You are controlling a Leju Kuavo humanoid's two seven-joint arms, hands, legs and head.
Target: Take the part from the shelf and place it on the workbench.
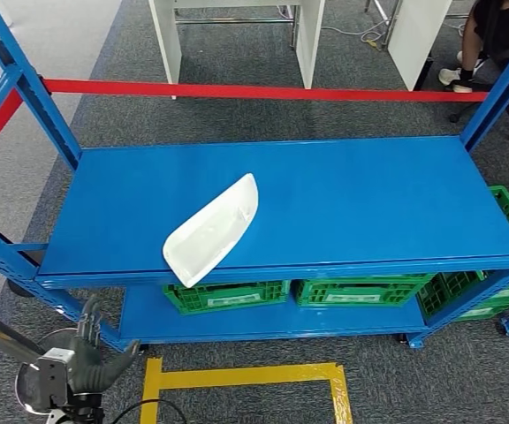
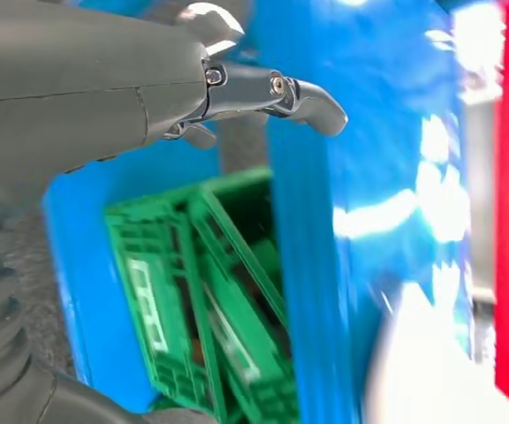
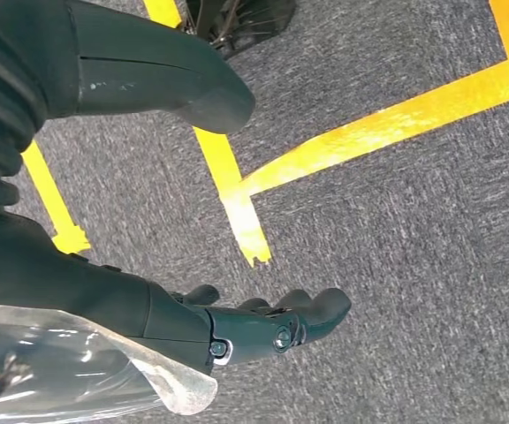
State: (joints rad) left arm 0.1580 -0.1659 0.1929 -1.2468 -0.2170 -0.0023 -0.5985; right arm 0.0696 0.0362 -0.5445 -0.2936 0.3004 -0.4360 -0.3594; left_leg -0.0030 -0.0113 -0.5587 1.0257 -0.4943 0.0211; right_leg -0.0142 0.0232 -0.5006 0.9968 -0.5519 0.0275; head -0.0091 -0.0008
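Head view showed the white part [image 1: 212, 231] lying untouched on the blue shelf [image 1: 372, 203], near its front edge; the left hand [image 1: 90, 353] hung low, fingers spread and empty, the right hand [image 3: 239, 329] likewise, so everything remained undone

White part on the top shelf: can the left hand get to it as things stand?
Probably yes. The white part lies at the shelf's front edge with nothing on or beside it. The left hand, empty, sits lower, so it must rise first.
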